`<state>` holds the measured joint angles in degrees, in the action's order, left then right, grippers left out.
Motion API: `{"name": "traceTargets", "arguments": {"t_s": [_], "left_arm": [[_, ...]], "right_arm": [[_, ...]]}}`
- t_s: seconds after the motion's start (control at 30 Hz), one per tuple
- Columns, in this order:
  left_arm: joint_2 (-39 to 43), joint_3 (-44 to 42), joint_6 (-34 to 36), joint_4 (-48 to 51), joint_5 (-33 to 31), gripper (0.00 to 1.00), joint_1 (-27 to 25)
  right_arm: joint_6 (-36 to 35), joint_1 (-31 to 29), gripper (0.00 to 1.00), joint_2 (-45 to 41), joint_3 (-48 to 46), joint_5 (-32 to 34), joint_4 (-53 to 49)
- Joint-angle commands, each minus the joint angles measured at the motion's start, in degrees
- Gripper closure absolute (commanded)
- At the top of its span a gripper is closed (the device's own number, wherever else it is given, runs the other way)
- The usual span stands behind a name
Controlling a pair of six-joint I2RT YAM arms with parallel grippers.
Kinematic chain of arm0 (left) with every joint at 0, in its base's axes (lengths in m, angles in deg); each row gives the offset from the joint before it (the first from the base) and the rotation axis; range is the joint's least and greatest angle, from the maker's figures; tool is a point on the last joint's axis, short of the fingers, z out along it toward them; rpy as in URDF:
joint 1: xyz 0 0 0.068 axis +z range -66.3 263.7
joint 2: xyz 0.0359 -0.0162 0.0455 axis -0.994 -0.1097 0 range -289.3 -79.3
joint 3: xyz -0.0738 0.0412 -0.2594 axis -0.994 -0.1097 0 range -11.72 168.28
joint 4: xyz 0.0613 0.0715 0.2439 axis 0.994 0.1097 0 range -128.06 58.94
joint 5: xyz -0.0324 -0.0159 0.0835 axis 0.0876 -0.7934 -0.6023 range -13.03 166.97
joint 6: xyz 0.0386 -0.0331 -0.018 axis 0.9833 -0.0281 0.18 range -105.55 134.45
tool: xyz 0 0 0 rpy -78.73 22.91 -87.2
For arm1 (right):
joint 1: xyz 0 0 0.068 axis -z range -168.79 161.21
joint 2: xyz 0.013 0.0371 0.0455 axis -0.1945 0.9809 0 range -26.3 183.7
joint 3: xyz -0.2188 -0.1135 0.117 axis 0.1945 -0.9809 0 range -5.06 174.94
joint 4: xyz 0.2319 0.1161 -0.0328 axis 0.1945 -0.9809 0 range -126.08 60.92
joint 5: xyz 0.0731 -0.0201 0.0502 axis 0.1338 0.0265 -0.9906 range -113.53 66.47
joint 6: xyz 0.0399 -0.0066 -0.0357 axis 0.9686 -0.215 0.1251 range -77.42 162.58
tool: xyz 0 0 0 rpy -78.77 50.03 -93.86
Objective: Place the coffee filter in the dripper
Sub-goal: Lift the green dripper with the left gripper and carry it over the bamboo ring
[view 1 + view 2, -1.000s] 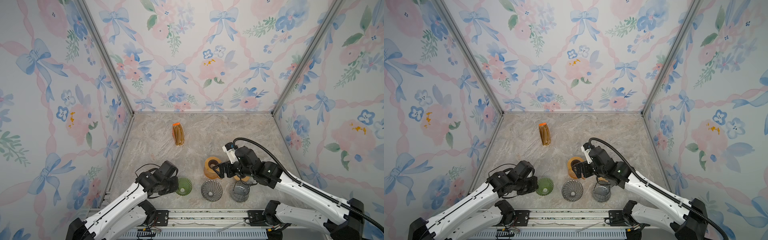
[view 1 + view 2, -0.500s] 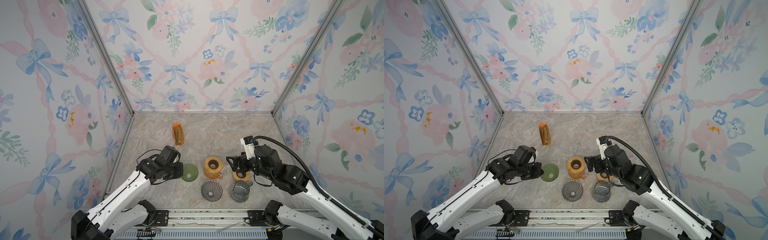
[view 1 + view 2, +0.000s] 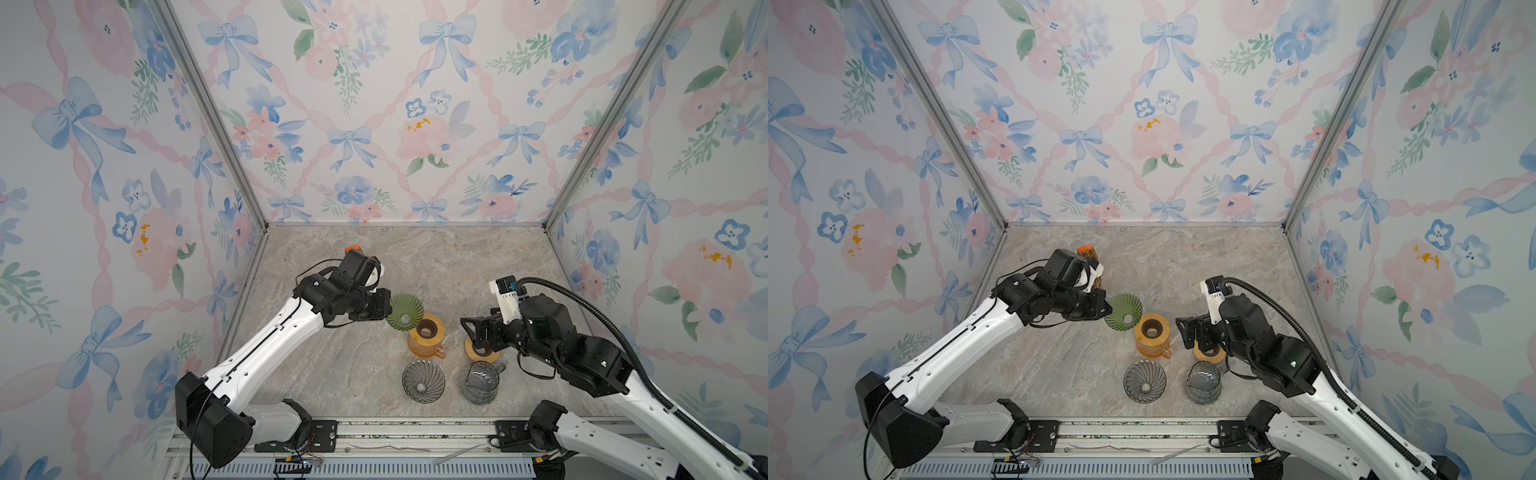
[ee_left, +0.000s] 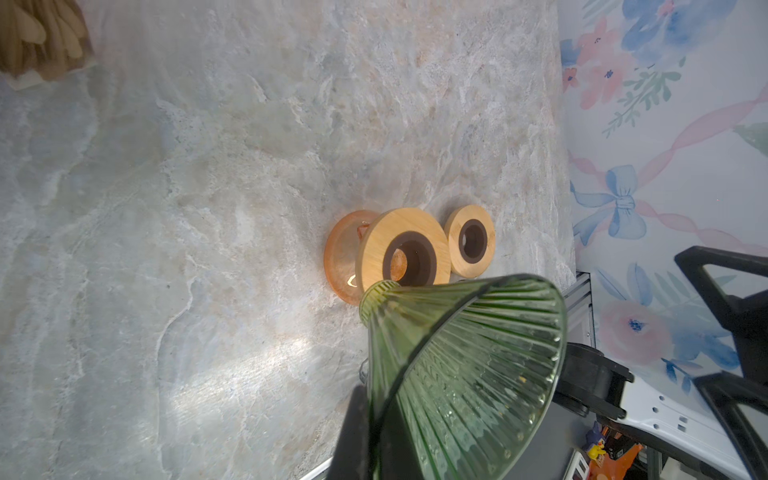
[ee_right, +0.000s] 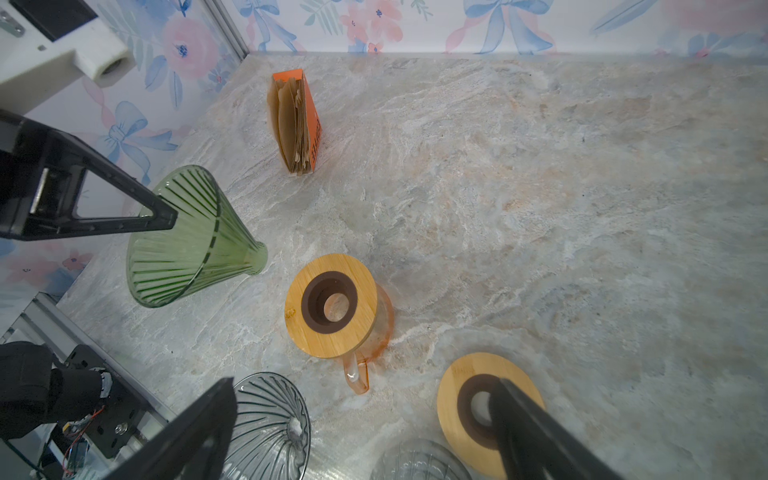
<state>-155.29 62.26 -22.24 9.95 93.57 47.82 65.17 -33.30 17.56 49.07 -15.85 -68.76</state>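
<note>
The green ribbed glass cone dripper (image 5: 187, 241) is up in the air and about upright. The left gripper (image 3: 386, 311) pinches its wide rim tight. The brown paper coffee filters (image 5: 291, 124) stand packed in an orange box (image 5: 314, 133), well apart from the dripper, toward the back wall.

L arm (image 3: 266, 353) stretched fwd from front rail, wrist turned sideways toward centre; L pincer (image 3: 388, 309) clamped tight on rim of green dripper (image 3: 405, 311), held aloft. R arm (image 3: 582, 357) bent at elbow; R pincer (image 3: 469, 334) spread wide, empty, pointing toward centre.
</note>
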Motion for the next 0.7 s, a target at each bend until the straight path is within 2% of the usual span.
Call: {"name": "traceTargets", "arguments": {"t_s": [0.0, 0.23, 0.67], "left_arm": [[-3.78, 4.32, 3.56, 0.9, 1.68, 0.97, -1.01], [-12.21, 11.71, 5.54, 1.69, 1.79, 0.96, -4.22], [-16.35, 12.44, 7.14, 3.85, 1.69, 0.96, -6.49]], "right_arm": [[1.07, 0.5, 0.04, -1.17, -1.43, -0.99, -0.9], [2.77, 0.5, 0.04, -1.76, -2.27, 0.14, -2.47], [3.99, 0.52, 0.04, -2.02, -3.74, 0.91, -3.47]]}}
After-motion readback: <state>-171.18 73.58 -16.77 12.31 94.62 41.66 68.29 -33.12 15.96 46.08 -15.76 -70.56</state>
